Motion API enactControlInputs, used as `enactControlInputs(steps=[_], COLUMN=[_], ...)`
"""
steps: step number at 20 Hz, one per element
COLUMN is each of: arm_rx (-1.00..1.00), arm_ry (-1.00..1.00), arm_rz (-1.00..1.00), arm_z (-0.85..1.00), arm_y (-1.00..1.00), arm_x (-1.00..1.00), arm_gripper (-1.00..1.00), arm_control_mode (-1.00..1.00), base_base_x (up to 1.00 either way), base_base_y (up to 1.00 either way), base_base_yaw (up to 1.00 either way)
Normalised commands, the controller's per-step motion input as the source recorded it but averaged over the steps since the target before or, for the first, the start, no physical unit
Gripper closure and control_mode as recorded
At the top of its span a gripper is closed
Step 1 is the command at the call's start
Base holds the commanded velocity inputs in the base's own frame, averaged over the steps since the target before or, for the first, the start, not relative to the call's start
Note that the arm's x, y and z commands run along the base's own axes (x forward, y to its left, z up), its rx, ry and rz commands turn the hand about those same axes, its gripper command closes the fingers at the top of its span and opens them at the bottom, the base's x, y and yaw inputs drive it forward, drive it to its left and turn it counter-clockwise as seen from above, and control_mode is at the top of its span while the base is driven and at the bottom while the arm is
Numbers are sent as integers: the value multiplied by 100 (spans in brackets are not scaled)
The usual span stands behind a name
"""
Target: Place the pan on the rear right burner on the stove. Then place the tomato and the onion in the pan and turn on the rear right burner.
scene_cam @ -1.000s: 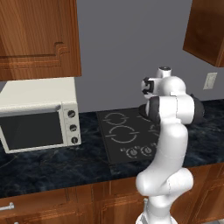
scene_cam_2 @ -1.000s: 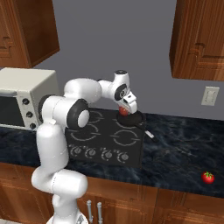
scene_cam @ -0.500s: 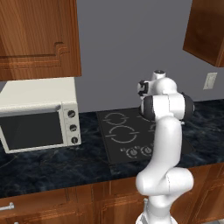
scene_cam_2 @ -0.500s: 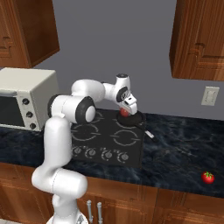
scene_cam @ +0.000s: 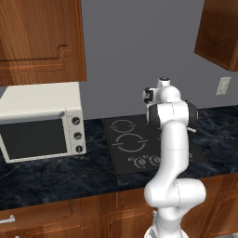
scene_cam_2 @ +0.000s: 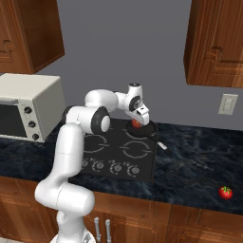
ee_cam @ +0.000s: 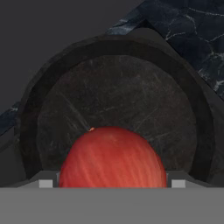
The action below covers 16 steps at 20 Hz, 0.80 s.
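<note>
In the right base view, the gripper (scene_cam_2: 138,120) hangs just above the pan (scene_cam_2: 148,128), at frame centre on the stove's (scene_cam_2: 118,156) rear right. Its jaws stand wide around a red onion (ee_cam: 113,156) in the pan; whether they touch it, I cannot tell. A tomato (scene_cam_2: 225,192) lies on the counter (scene_cam_2: 199,161), lower right.

A plain grey wall (scene_cam: 139,56) fills the centre. Reddish-brown wooden upper cabinets (scene_cam: 39,39) occupy the upper corners, a dark marbled stone countertop (scene_cam_2: 199,161) crosses the lower half, and a white wall outlet (scene_cam_2: 228,104) sits right.
</note>
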Motion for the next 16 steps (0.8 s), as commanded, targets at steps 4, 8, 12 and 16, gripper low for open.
enactControlInputs(steps=[4,8,12,16], arm_rx=[0,0,0,0], arm_ry=[5,4,1,0], arm_rz=[0,0,0,0], arm_z=[-24,-12,0,1], arm_y=[-1,-1,-8,-16], arm_x=[36,12,0,-26], arm_gripper=[100,-100,-100,-100], arm_control_mode=[-100,-100,-100,-100], base_base_x=[0,0,0,0], base_base_y=[0,0,0,0], base_base_yaw=[0,0,0,0])
